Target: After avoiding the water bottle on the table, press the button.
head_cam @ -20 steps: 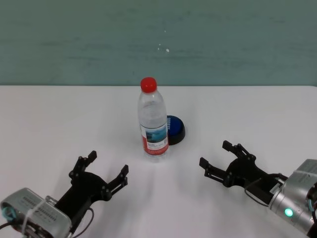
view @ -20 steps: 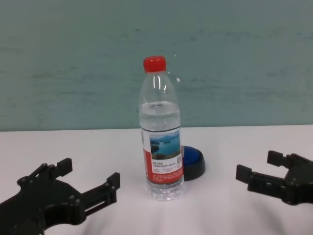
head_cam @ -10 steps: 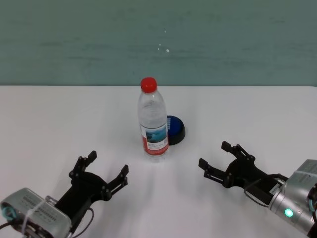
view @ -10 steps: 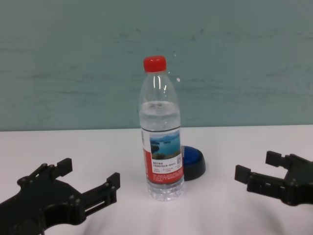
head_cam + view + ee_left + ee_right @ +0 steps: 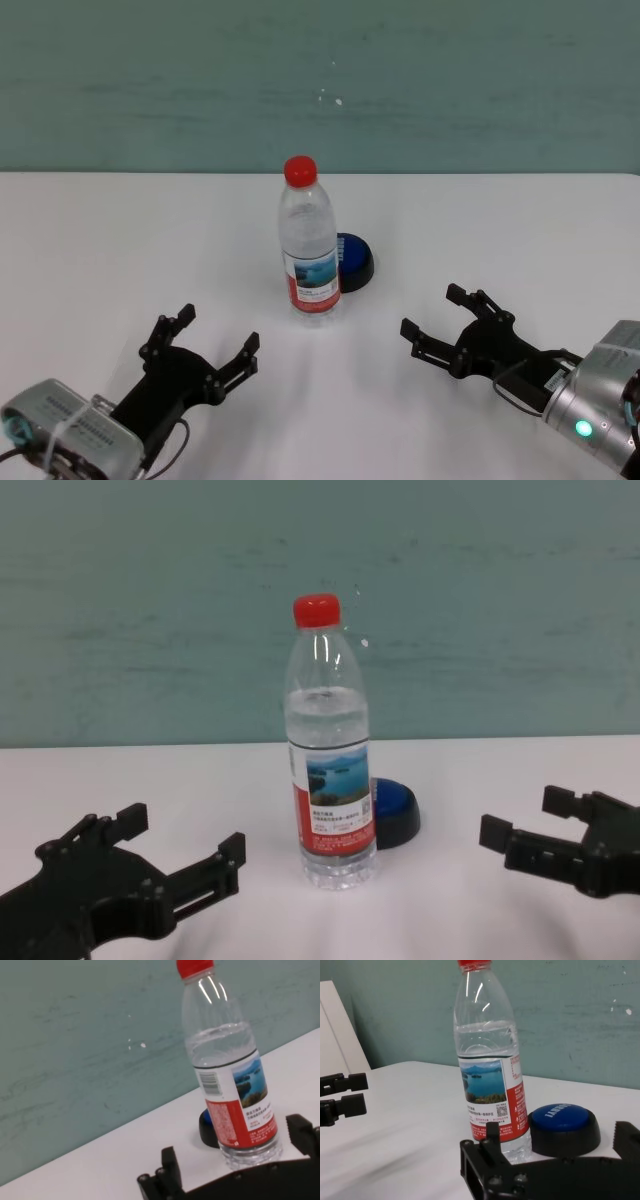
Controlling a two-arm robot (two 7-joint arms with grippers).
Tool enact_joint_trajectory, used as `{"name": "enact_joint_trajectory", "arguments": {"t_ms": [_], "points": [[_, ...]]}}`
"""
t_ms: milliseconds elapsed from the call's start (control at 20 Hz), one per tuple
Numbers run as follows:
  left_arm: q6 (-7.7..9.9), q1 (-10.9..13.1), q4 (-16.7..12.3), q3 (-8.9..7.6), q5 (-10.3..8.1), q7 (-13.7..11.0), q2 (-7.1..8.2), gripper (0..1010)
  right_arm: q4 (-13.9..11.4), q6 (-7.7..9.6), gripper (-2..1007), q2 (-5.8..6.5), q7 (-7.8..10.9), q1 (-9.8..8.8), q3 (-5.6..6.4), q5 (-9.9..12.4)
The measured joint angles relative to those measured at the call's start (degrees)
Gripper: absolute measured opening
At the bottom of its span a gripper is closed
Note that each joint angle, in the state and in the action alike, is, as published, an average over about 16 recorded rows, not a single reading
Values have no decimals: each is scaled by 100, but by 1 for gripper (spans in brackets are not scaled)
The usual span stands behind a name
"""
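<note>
Jaws stood apart on both the left gripper (image 5: 205, 352) and right gripper (image 5: 433, 322), low over the plain white surface (image 5: 100, 250); the approach seemed barely begun; the low blue dome button (image 5: 352, 258) sat just behind the tall clear red-capped water bottle (image 5: 308, 240), so the right gripper probably needed to swing around the bottle's right side.

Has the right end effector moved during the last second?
No: the right end effector, open, has stayed still to the right of the clear plastic red-capped water bottle and low blue button.
</note>
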Motion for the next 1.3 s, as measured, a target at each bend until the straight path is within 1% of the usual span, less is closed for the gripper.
{"name": "enact_joint_trajectory", "arguments": {"t_ms": [1300], "points": [[0, 0, 0, 0, 0, 0, 0, 1000, -51, 38, 1003, 16, -27, -18, 6, -3]]}}
